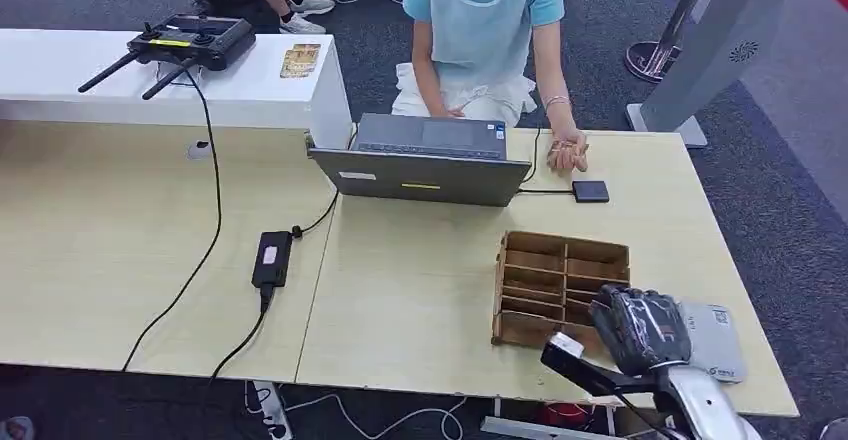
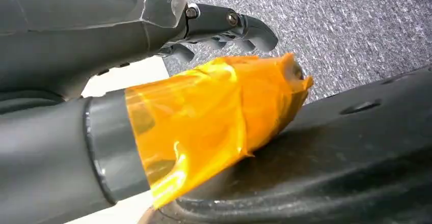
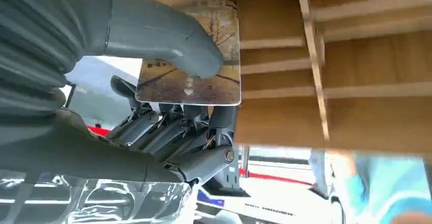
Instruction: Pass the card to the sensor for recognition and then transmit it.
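Right hand [image 3: 168, 107] clamped on brown landscape-printed plastic card [image 3: 196, 61], thumb over face, fingers behind, just at slotted wooden organiser box [image 1: 560, 285]. Small black square sensor pad [image 1: 590, 191] lies ahead, beyond box, near laptop. Left hand [image 2: 224, 28] hanging, fingers open, empty.

The right hand [image 3: 168, 107] pinches a picture-printed card [image 3: 196, 76] between thumb and fingers near the table's front right corner; the left hand [image 2: 153, 25] hangs with fingers open, holding nothing.
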